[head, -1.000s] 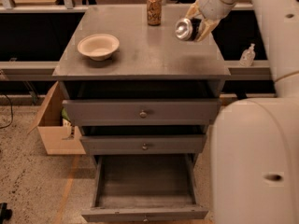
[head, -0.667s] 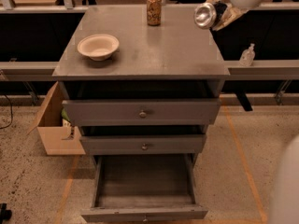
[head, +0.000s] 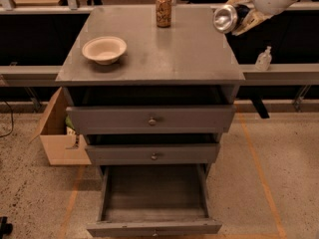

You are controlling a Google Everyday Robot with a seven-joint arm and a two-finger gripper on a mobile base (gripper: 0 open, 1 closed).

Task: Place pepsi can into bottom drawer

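Half of the work seems done: the pincer [head: 238,13], high at the right edge of the bench [head: 164,54], grips the pepsi can [head: 225,18] in the air, probably tilted sideways, while the bottom drawer [head: 154,195] stands open and empty below.

Robot lab: floor [head: 35,198] w/ tape lines [head: 255,156], cardbd box [head: 57,136]; fingers [head: 251,20] upper rt.

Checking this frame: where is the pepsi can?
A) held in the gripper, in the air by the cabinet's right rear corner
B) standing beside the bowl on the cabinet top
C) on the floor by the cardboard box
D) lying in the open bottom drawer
A: the gripper is closed around the pepsi can, tipped on its side in the air, while the open bottom drawer holds nothing.
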